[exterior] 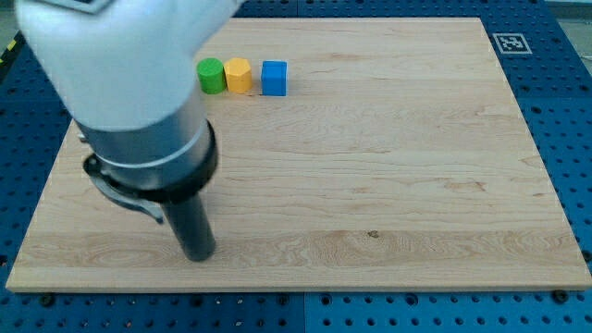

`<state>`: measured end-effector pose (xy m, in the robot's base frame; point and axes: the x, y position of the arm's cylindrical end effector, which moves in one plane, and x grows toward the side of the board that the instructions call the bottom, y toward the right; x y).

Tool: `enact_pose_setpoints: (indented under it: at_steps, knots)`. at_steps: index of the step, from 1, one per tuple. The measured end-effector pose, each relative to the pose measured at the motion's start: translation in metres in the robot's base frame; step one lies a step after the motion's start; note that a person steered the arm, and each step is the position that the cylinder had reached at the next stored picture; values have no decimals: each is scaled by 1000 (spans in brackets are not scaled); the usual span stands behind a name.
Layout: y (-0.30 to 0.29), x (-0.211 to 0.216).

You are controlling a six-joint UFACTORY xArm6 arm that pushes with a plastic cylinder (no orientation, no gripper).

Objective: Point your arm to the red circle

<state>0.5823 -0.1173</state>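
Observation:
No red circle shows in the camera view; the arm's white and grey body covers the board's upper left and may hide it. My tip [198,252] rests on the wooden board [388,166] near the view's bottom left. Three blocks stand in a row near the view's top: a green cylinder [212,75], a yellow hexagonal block [239,75] and a blue cube [274,78]. My tip is well below them, apart from all three.
The board lies on a blue perforated table [564,111]. A black and white marker tag [511,43] sits off the board's top right corner.

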Motion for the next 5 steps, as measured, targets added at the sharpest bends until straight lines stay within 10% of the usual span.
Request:
enact_pose_setpoints:
  at_steps: [5]
  knots:
    - [-113,-55]
